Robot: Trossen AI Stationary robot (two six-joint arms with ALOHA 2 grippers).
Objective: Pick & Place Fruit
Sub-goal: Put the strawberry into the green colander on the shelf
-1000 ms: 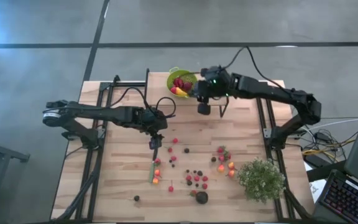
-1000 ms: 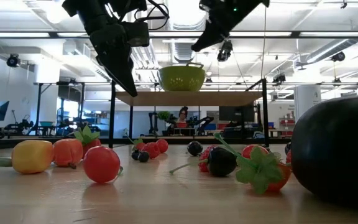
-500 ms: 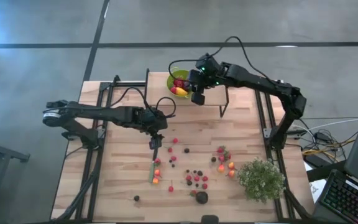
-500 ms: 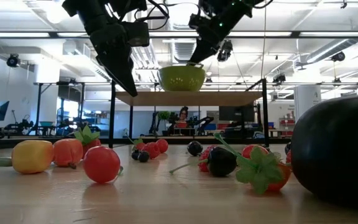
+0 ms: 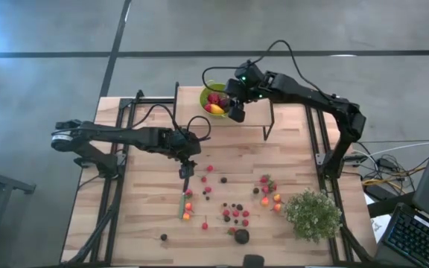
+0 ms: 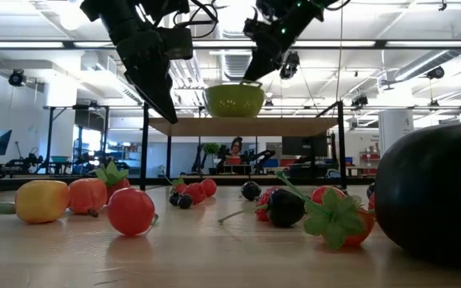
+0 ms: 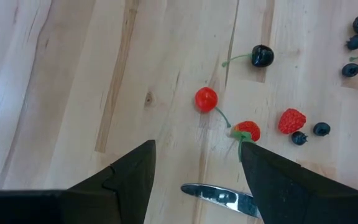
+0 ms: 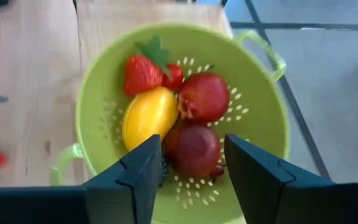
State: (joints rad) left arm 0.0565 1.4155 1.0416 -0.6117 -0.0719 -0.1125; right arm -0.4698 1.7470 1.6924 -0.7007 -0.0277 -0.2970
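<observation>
Right gripper (image 8: pixel 188 163): over the green colander (image 8: pixel 253 93) on the raised shelf (image 6: pixel 246 126) at the table's far edge; fingers parted, nothing between them.

Colander contents: strawberry (image 8: pixel 141 73), yellow fruit (image 8: pixel 148 115), two dark red round fruits (image 8: pixel 202 96), a small dark berry (image 8: pixel 163 169) beside a finger.

Left gripper (image 7: pixel 194 168): above mid-table, pointing down, fingers wide apart, empty. Beneath it: a knife (image 7: pixel 219 196) blade tip, a red cherry (image 7: pixel 206 99), a small strawberry (image 7: pixel 247 131), a raspberry (image 7: pixel 291 121), dark berries (image 7: pixel 321 129), a black cherry (image 7: pixel 262 56).

Table (image 5: pixel 296 149): remaining fruit (image 5: pixel 235 214) scattered over the near half, mostly red, some dark, a few orange; one big dark round fruit (image 5: pixel 241 236) near the front edge. Plant (image 5: pixel 313 214) at the near right.

Writing or labels: none legible.
</observation>
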